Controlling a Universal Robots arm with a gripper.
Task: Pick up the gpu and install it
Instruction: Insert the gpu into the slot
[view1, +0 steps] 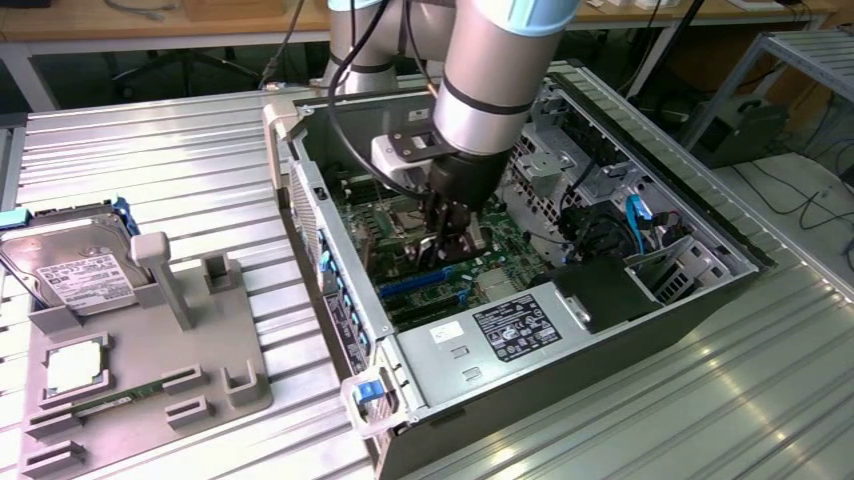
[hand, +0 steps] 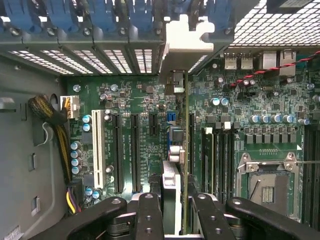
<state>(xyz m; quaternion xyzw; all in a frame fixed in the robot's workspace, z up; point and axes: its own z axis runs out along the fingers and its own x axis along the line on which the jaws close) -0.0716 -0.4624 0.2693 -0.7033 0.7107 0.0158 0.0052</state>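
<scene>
While the exterior view's left shows us a hard drive (view1: 74, 270) in a tray (view1: 234, 385) on the surface (view1: 147, 140), the arm (view1: 487, 80) reaches steeply down into the open case (view1: 747, 255). Our wrist view shows the fingers (hand: 150, 215) clamped on the gpu (hand: 175, 192), edge-on over the motherboard (hand: 135, 100).

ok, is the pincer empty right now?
No, the pincer is clamped on the gpu, which stands edge-on between its fingers over the motherboard.

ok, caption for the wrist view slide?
Gripper holds the gpu edge-on over the motherboard expansion slots inside the open PC case.
</scene>
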